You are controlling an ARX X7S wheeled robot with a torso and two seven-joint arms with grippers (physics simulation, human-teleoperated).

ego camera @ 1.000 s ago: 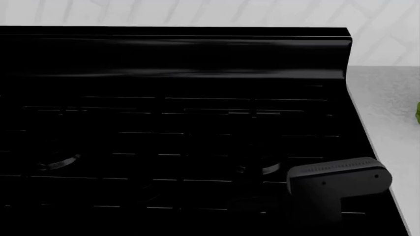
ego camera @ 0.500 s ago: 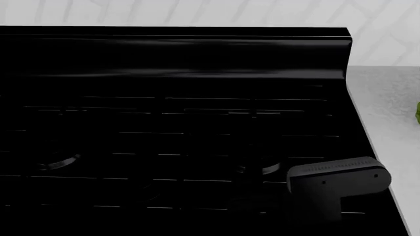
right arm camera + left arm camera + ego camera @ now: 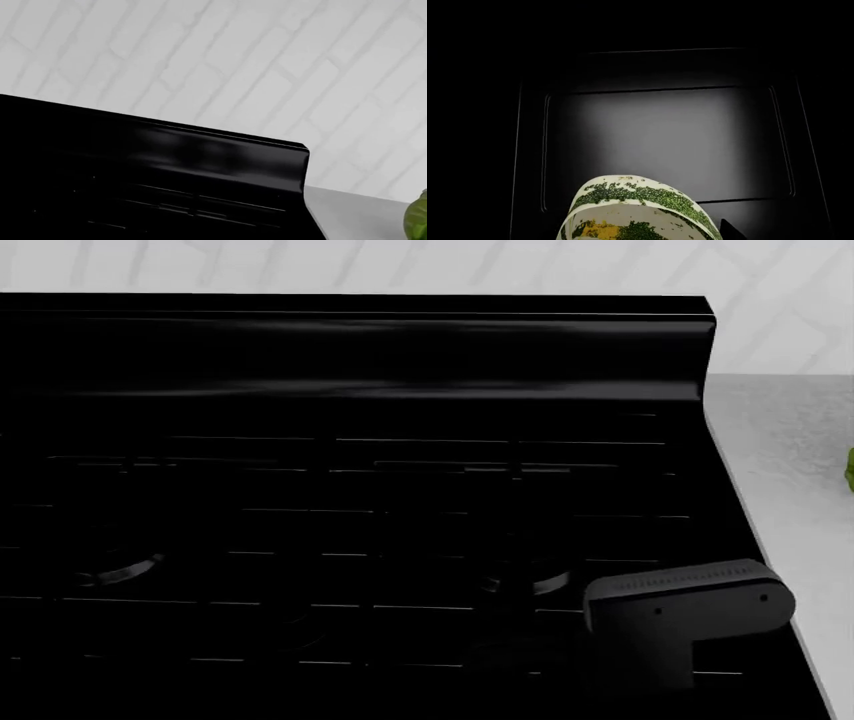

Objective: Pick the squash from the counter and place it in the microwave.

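The squash (image 3: 637, 210) has cream skin with speckled dark green stripes and a yellow patch. The stove top (image 3: 347, 520) is glossy black; the counter (image 3: 787, 450) is mottled pale grey.

Squash (image 3: 639, 210) cut off; cabbage (image 3: 418, 217) too

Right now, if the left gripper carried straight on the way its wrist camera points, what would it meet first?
Probably the dark recessed back panel beyond the squash; nothing else shows between, though depth is unclear.
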